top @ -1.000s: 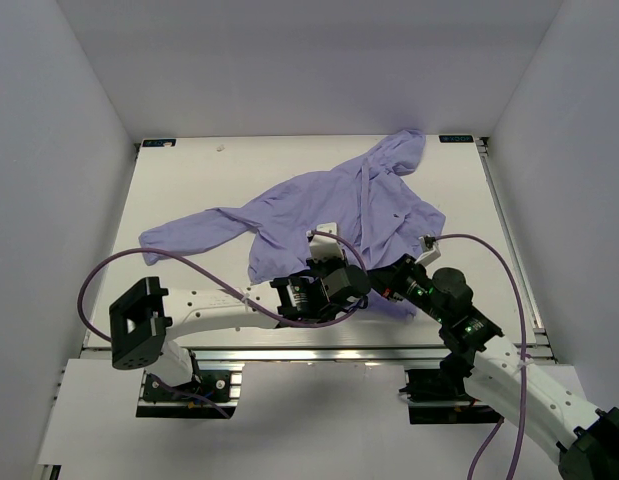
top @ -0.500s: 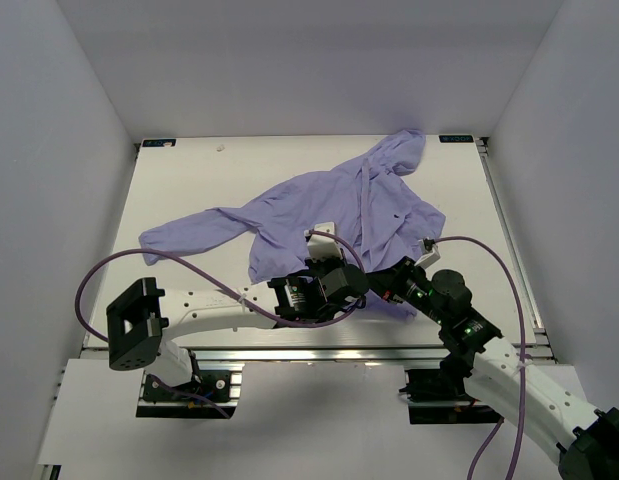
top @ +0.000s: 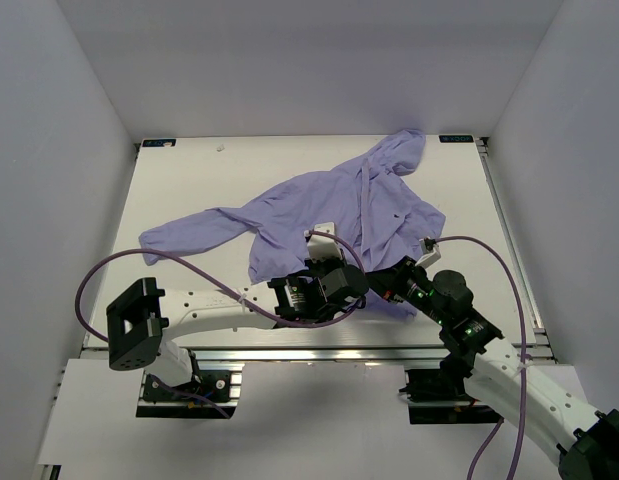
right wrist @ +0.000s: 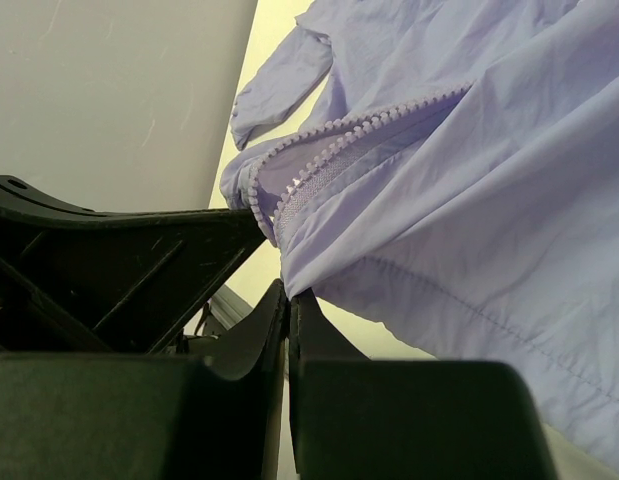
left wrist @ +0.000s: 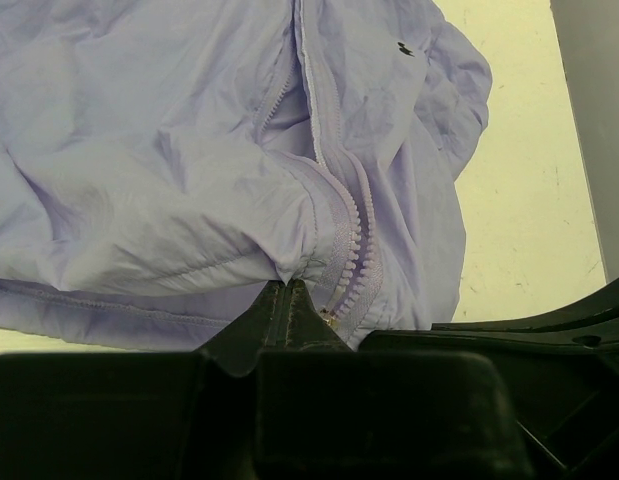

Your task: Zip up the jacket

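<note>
Jacket (top: 319, 205) is sprawled across the middle of the worktop (top: 189, 180), hood (top: 401, 150) up by the far right corner, one sleeve (top: 189, 232) flopped out to the left, hem down at the near edge. Both sets of jaws sit right at that hem, side by side. The left jaws are pinched together on the fabric just beside the bottom of the zipper (left wrist: 349, 245) (front edges aren't joined there), and the right jaws are clamped tight on the opposite front edge.
</note>
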{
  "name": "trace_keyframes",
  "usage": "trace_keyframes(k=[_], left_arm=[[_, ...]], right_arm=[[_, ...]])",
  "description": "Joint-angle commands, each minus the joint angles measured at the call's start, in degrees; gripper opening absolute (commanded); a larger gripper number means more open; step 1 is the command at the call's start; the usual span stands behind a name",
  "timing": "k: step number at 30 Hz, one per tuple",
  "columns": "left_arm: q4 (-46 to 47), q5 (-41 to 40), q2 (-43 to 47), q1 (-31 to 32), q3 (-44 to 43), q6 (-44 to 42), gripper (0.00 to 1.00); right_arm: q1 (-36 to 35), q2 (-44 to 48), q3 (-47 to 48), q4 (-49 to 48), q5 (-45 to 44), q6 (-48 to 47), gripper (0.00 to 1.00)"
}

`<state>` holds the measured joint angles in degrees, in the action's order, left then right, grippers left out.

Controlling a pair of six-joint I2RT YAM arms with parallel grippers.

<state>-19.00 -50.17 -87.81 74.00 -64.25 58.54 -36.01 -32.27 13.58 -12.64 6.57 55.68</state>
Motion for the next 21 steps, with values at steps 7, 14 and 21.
trace_keyframes(k=[7, 14, 21], left_arm=[[0.02, -0.45, 2.38, 0.27, 0.53, 0.61, 0.0], [0.2, -0.28, 2.55, 0.27, 0.7, 0.61, 0.0], [0.64, -0.1, 2.82, 0.18, 1.14, 0.43, 0.0]], right_arm=[[-0.03, 0.63, 1.18, -4.32, 0.02, -1.28, 0.0], [-0.03, 0.46, 1.27, -4.76, 0.2, -1.19, 0.0], [-0.03, 0.37, 1.36, -5.29, 0.2, -1.1, 0.0]])
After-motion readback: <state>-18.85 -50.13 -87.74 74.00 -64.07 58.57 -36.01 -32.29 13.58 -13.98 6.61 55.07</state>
